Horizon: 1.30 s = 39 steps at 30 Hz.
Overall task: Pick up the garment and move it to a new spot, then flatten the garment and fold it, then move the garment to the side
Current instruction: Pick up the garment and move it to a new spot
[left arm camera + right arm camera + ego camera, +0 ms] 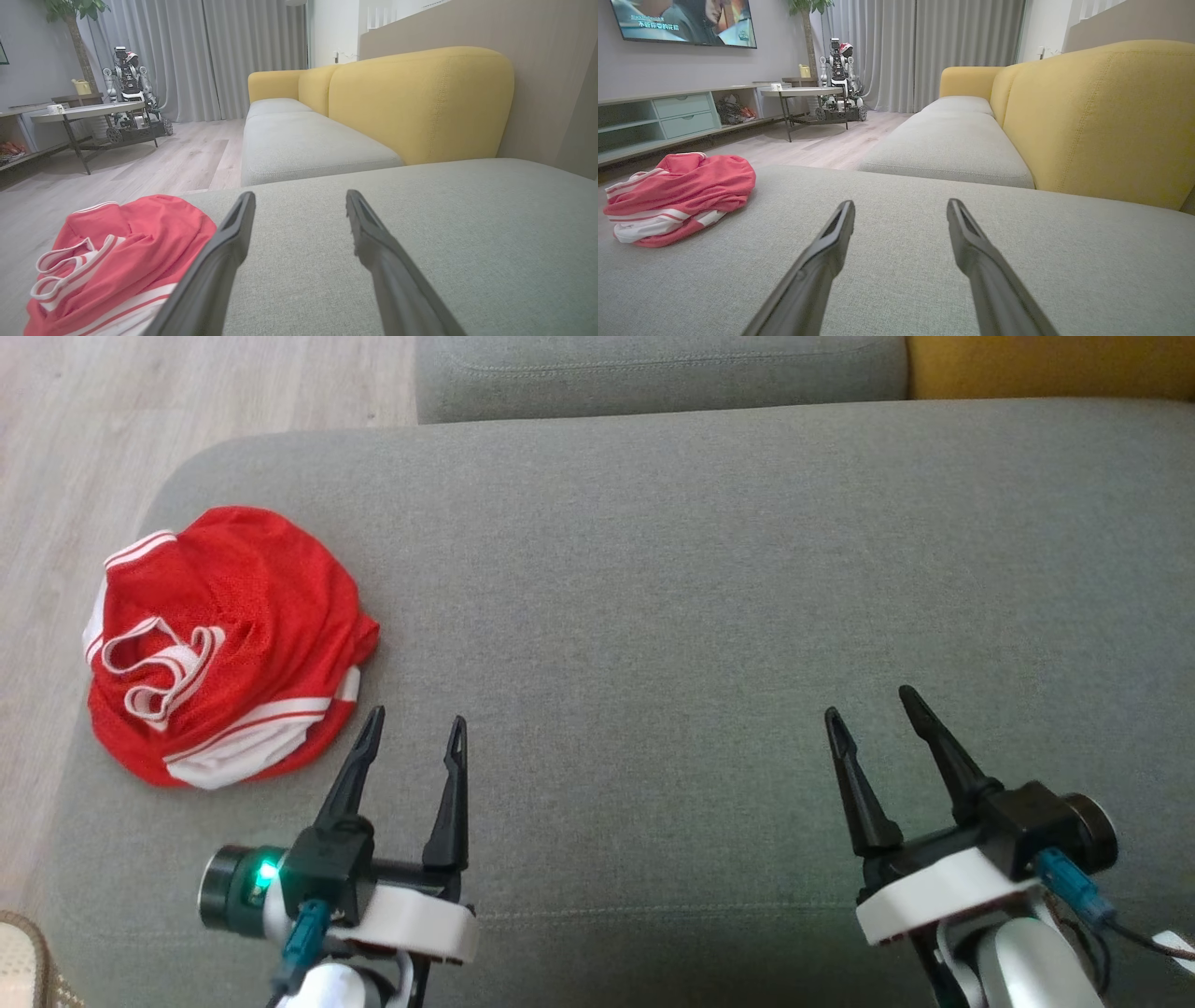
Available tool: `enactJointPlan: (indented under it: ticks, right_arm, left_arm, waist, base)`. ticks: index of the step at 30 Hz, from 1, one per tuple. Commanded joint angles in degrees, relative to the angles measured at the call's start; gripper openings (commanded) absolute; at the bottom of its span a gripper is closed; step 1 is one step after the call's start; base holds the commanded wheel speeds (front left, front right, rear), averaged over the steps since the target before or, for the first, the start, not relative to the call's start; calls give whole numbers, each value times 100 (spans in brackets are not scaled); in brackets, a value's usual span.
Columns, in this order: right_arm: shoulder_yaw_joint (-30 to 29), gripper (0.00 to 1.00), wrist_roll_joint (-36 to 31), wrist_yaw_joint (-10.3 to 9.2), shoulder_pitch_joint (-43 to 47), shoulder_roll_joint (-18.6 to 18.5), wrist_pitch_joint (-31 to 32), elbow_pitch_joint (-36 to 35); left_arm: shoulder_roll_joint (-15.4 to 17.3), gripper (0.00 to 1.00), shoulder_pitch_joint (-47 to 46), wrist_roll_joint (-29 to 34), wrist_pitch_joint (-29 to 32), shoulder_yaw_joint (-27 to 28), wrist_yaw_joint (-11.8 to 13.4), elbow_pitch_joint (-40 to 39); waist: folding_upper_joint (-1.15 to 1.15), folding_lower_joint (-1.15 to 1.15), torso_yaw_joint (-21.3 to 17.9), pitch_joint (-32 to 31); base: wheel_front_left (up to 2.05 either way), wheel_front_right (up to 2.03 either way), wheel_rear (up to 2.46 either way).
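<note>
The garment (224,644) — red mesh with white striped bands — lies crumpled in a rounded heap near the curved corner of the cushion (700,569), at about 9 o'clock in the head view. The cushion is a broad grey seat with a fine, matte weave. The left gripper (416,715) sits at 7 o'clock, its two tapered dark fingers spread apart and holding nothing. The heap lies at its 11 o'clock, just beside the nearer fingertip. The right gripper (867,700) is at 4 o'clock, its fingers likewise parted and empty, well apart from the garment. Pale wood-plank floor (75,429) shows at 10 o'clock beyond the cushion's edge. In the left wrist view a mustard-yellow padded backrest (420,98) rises at 1 o'clock — smooth-woven, with a rounded top.
</note>
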Motion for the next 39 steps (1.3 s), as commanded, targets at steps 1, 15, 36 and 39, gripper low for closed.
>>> enactJointPlan:
  ticks: [1, 15, 36, 39]
  right_arm:
    - [169, 100, -41, 0, -160, -71, -52, -202]
    - [184, 100, -78, 0, -66, -71, -52, -331]
    - [267, 100, -162, 0, -58, -71, -52, -311]
    - [267, 100, -183, 0, -52, -71, -52, -306]
  left_arm:
    - [-18, 100, -139, 39, -70, 231, -29, -158]
    - [-57, 100, -146, 79, -70, 271, 64, -268]
    - [-74, 100, -45, -26, -70, 315, 223, -497]
    - [-74, 100, -47, -59, -70, 301, 239, -524]
  waist:
    - [0, 0, 25, 6]
    - [0, 0, 991, 77]
    - [0, 0, 2420, 133]
    - [0, 0, 2526, 147]
  base:
    - [0, 0, 0]
    - [0, 0, 0]
    - [0, 0, 0]
    - [0, 0, 0]
